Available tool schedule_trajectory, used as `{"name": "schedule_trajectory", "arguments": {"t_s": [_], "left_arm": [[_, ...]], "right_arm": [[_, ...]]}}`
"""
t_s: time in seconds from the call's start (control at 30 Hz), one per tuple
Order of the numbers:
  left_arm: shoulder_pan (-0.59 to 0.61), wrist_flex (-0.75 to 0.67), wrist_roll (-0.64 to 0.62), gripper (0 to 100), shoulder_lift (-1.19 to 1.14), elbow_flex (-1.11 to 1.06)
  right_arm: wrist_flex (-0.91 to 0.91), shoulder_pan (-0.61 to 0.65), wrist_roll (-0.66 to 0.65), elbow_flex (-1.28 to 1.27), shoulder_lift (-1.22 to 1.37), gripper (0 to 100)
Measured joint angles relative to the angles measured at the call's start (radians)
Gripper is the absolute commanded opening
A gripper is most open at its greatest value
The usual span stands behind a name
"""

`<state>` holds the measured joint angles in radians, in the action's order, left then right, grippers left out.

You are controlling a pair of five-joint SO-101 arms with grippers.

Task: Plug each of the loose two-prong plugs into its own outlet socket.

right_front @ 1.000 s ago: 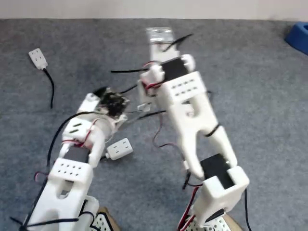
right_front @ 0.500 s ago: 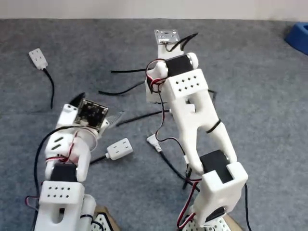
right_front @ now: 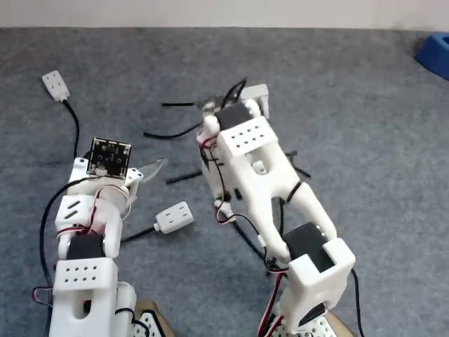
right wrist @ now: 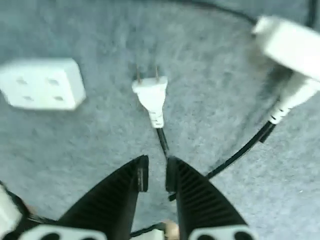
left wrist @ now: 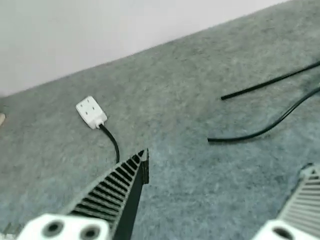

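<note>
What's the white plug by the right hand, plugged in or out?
Out: the plug lies on the carpet, both prongs bare, apart from the outlet socket.

The table (right_front: 379,140) is a flecked mid-grey all over, with a pale wall (right_front: 210,12) behind it and a blue thing (right_front: 435,53) at its far corner. The near outlet socket (right_front: 174,217), the far outlet socket (right_front: 55,85) and the plug (right wrist: 150,95) are all white on black cords. The left arm (right_front: 88,239) and right arm (right_front: 259,168) are white with black motors and red wires, and the left end effector (left wrist: 225,165) and right end effector (right wrist: 156,172) are dark and ribbed.
</note>
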<state>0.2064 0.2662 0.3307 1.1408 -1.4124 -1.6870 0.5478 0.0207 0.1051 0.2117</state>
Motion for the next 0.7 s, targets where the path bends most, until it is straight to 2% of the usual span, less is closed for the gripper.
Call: {"name": "schedule_trajectory", "arguments": {"t_s": [0.27,0.47,0.7], "left_arm": [[-0.003,0.0,0.0,41,-0.04,0.015],[-0.005,0.0,0.0,41,-0.04,0.015],[-0.002,0.0,0.0,41,-0.04,0.015]], "right_arm": [[0.259,0.0,-0.173,-0.229,0.0,8.0],[0.407,0.015,-0.187,-0.362,0.0,8.0],[0.443,0.046,-0.187,-0.411,0.0,8.0]]}}
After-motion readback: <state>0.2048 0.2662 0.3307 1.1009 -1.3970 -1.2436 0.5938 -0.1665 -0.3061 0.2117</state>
